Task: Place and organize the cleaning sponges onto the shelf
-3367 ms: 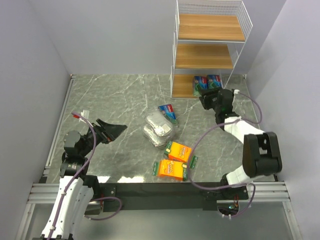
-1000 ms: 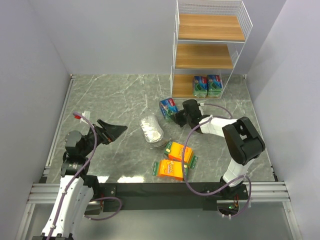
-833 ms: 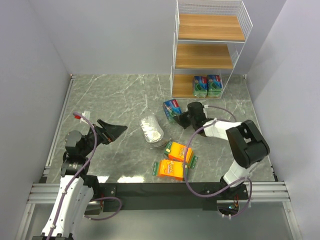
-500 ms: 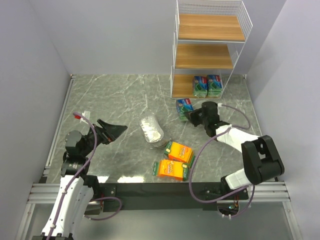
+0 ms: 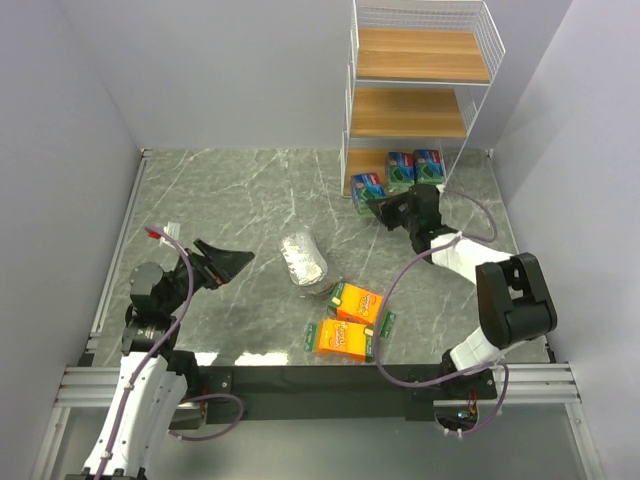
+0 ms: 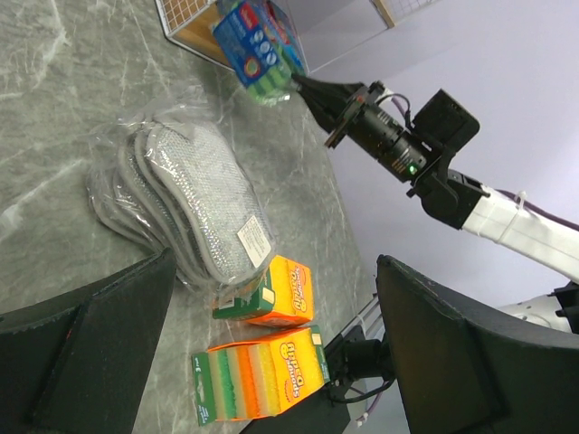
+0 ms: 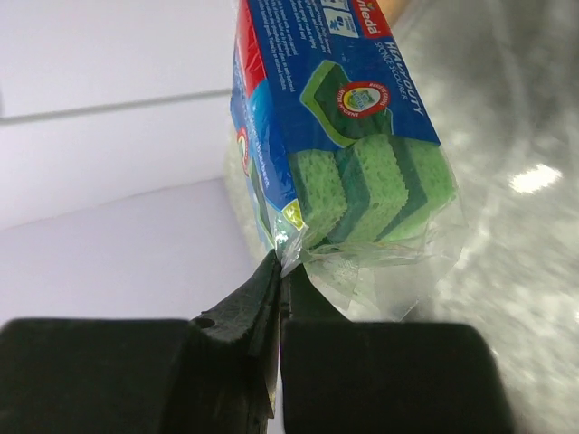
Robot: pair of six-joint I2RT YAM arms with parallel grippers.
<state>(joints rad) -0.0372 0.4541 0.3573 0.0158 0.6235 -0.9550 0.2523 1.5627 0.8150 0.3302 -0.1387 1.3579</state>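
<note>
From above: pinched shut, by the right gripper (image 5: 380, 206), on the wrapper edge of one blue-and-green pack (image 5: 367, 189), right of centre, just before the lower left corner of the shelf (image 5: 349, 110). Long axis pointing away from the fingers, toward upper left. Counted: two more blue-and-green packs (image 5: 401, 171) side by side on its lowest tier, two orange packs (image 5: 358, 303) at low centre, one silvery grey stack (image 5: 303, 260) at centre. At lower left, spread wide and empty, the left gripper (image 5: 236, 268).

Left wrist: held pack tilted at top centre; grey stack seemingly two.

Right wrist: closed on the clear seam; pack rising up-frame, leaning left.
</note>
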